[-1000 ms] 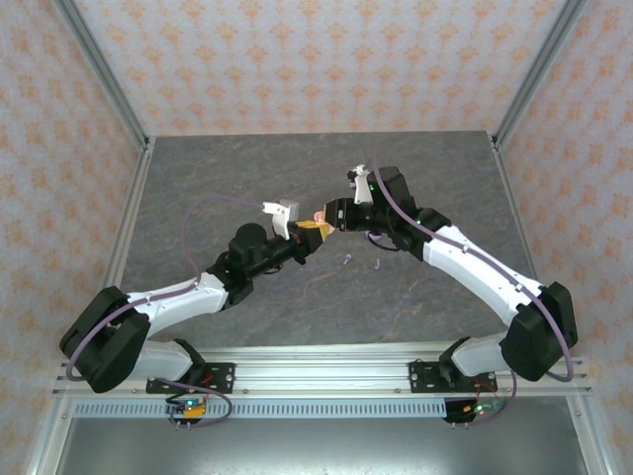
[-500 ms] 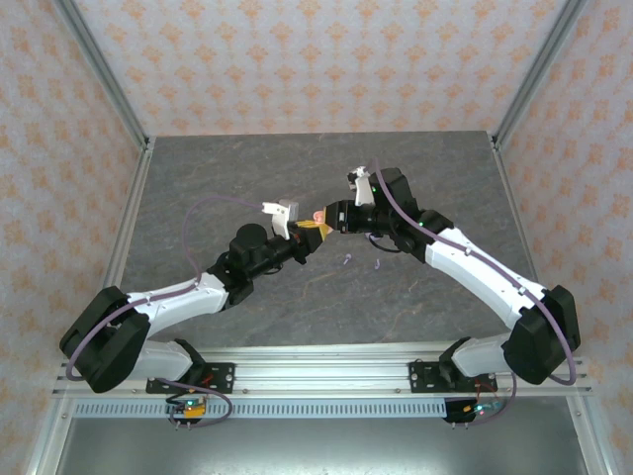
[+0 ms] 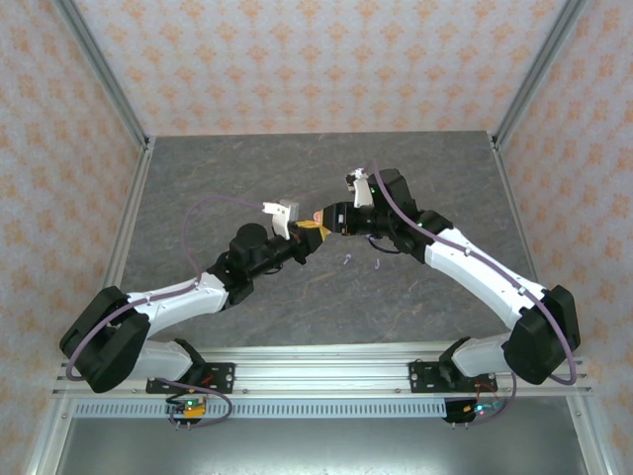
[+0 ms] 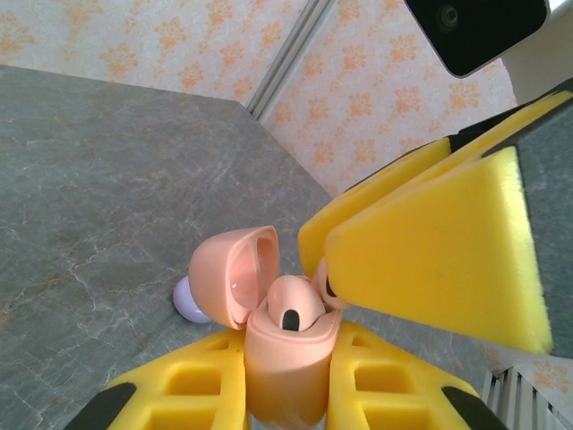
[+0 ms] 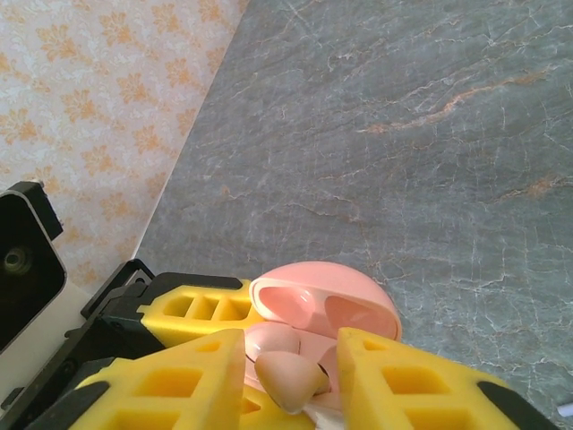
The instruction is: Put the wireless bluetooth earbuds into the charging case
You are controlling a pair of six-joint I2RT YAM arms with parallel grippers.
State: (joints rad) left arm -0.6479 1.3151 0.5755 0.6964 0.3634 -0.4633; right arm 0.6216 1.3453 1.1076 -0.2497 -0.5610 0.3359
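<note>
My left gripper is shut on a salmon-pink charging case, held upright with its lid flipped open. One pink earbud sits in a slot of the case. My right gripper is opening to let go of the second pink earbud right at the case's mouth, beside the seated one. From above, both grippers meet at the case over the table's middle. Two lilac earbuds lie on the table a little nearer than the grippers.
A rounded lilac object rests on the grey marbled table just behind the open lid. Patterned walls with metal corner posts enclose the table on three sides. The second lilac earbud lies on the open table just in front of the right wrist.
My right gripper has edged slightly left, bringing its pink earbud closer over the case. The left arm and the lilac earbuds have stayed put.
</note>
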